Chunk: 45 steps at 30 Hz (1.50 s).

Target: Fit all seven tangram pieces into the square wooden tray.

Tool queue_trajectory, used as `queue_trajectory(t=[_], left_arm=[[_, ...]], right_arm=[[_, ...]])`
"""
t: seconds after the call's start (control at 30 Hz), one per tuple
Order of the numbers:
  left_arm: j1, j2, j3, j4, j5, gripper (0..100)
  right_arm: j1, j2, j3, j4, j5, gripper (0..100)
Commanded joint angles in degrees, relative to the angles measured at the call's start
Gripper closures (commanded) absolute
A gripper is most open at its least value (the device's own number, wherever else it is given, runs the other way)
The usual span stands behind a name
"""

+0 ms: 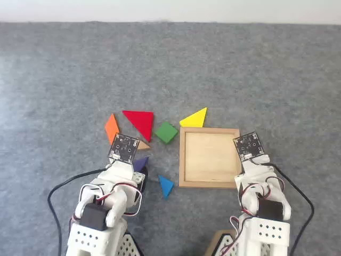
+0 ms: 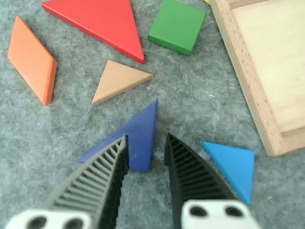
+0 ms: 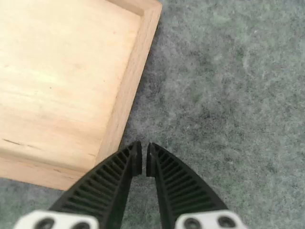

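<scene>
The dark blue triangle lies flat on the grey felt surface, left of the square wooden tray and apart from it. Its broad end sits between the fingers of my left claw, which is partly open and grasps nothing. I judge the spread is there to take the piece across its thickness. The triangle's long edge runs at a slant to my line of reach. Its sharp tip points away from the claw, toward the gap between the tan triangle and the green square.

The light blue triangle lies just beside the claw on the tray side. The red triangle and orange parallelogram lie farther out, and the yellow triangle rests near the tray's far edge. All seven pieces lie outside the tray.

My right claw is clenched on nothing, low over the felt just off the tray's near right corner (parked clear of the work, I would guess).
</scene>
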<state>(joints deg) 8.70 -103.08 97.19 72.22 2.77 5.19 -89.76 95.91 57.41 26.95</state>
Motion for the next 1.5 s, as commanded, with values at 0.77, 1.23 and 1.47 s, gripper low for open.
queue_trajectory(t=[0.77, 1.23, 1.47], left_arm=[[-0.18, -0.97, -0.75, 0.09, 0.26, 87], [2.29, -0.97, -0.84, 0.09, 0.26, 87], [3.69, -0.97, -0.84, 0.09, 0.26, 87]], right_arm=[[0.04, -0.66, 0.97, -1.1, -0.18, 95.9], [0.04, -0.66, 0.97, -1.1, -0.18, 95.9], [0.04, -0.66, 0.97, -1.1, -0.18, 95.9]])
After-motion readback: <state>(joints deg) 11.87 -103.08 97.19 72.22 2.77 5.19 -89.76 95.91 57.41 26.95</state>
